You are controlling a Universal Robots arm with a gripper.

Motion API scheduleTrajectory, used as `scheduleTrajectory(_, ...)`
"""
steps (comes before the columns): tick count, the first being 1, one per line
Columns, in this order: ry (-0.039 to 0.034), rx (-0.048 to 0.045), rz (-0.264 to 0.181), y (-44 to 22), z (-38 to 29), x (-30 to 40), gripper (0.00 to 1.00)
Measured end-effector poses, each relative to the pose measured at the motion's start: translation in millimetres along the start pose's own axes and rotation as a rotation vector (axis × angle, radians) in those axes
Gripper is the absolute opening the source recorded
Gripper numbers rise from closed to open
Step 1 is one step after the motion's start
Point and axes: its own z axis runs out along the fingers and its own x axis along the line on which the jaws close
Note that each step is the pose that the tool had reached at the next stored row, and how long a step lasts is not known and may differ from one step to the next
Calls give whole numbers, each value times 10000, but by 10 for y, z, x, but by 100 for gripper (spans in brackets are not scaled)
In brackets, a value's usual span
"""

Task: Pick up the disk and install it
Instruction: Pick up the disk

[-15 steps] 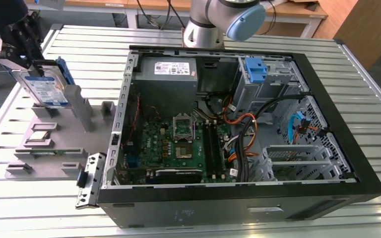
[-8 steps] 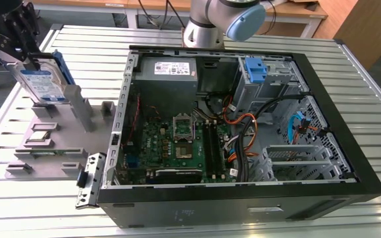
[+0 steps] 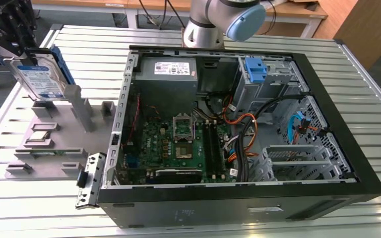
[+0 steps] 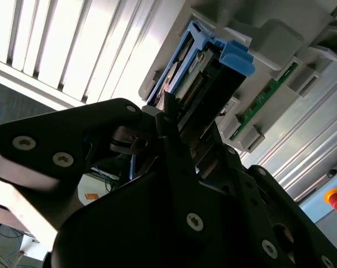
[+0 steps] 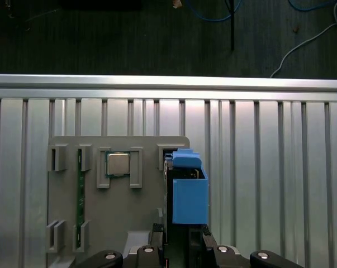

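Exterior view's left: gripper (image 3: 20,52) clamped tight on upper end of disk (image 3: 41,74), upright over grey fixture (image 3: 45,163). Seems stiff, fairly heavy, shock-sensitive; best taken by blue carrier (image 3: 61,64) edges.

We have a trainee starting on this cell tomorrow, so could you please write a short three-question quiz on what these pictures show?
1. True or false: the disk already sits inside the computer case.
2. Multiple choice: what is the gripper clamped on? A) the disk B) a processor chip C) an orange cable
3. Fill in: the plastic carrier framing the disk is coloured ___.

Key: 1 false; it is held outside the case, towards the exterior view's left. 2 A. 3 blue.
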Motion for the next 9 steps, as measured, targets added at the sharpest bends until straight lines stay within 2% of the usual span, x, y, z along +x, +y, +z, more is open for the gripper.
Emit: scheduleTrajectory(9, 0, 0, 0, 1, -39, -2, 35)
